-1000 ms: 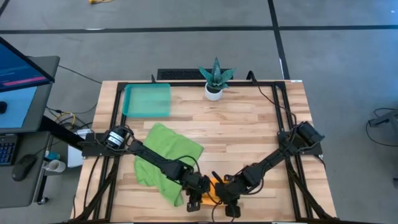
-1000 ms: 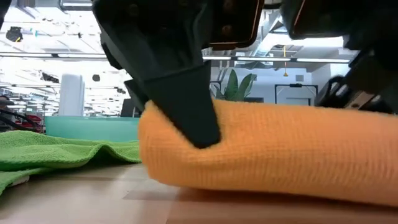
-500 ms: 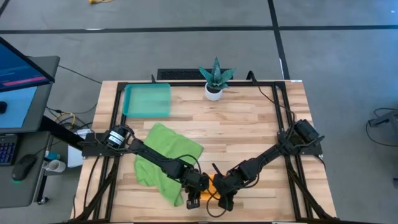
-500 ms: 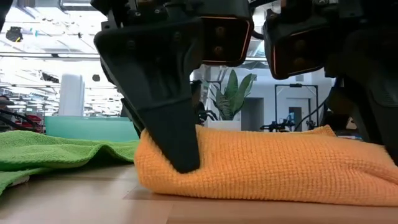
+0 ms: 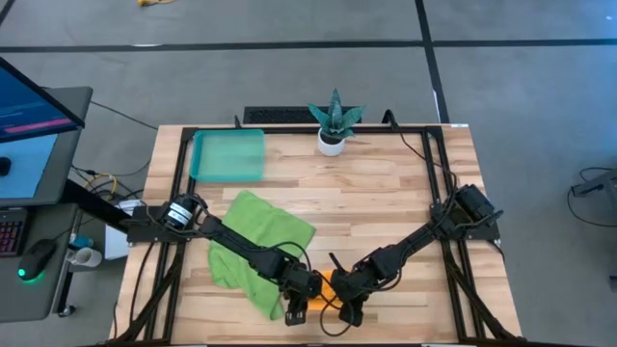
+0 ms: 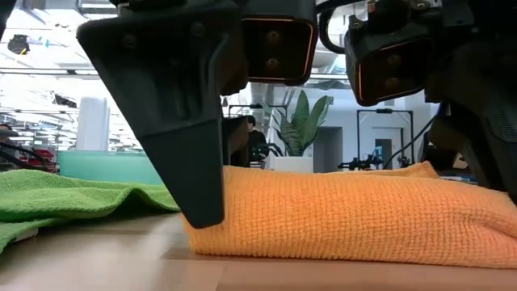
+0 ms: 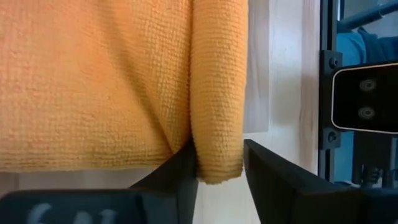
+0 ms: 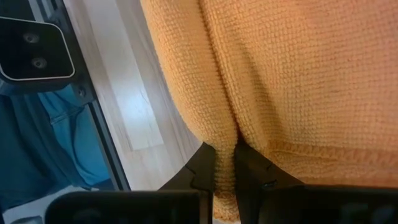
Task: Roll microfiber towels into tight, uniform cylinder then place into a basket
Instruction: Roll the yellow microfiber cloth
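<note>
At the high view's bottom centre, the rolled bright orange microfiber towel [image 5: 326, 286] lies with its long axis left to right. The left gripper [image 7: 219, 177] is opening around its edge and the right gripper [image 8: 224, 167] pinches a fold of it.

A robotics lab or workshop. A wooden table [image 5: 366, 202] stands on a grey concrete floor [image 5: 521, 87] beside a computer monitor [image 5: 29, 125]. Ceiling lights and pipes show behind.

Green towel [image 5: 255, 246] beside both claws
</note>
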Tool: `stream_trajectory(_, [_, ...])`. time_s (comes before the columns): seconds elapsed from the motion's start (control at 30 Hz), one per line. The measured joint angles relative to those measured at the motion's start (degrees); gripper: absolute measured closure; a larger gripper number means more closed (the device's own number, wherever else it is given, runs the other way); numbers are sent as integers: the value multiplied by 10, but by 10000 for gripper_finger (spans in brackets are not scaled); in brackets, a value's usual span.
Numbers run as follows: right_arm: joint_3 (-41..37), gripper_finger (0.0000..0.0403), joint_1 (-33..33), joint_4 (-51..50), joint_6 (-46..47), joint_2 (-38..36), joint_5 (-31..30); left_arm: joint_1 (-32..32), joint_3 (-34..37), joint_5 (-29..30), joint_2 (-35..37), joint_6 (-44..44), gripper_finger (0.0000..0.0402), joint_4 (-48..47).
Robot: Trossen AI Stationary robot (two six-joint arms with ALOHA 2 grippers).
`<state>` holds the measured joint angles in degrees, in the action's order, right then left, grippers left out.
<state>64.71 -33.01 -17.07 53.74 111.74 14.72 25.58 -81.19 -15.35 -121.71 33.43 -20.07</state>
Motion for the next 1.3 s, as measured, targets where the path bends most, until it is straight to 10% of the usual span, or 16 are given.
stream_trajectory(0.43, [0, 350, 0, -6, -1, 0, -2, 2, 1, 4, 15, -32, 243, -20])
stream_trajectory(0.63, [-1, 350, 0, -9, 2, -1, 0, 30, 2, 128, 63, -30, 251, -71])
stream_trajectory(1.3, [0, 350, 0, -3, 14, 0, 3, 46, 0, 195, 6, -167, 291, 86])
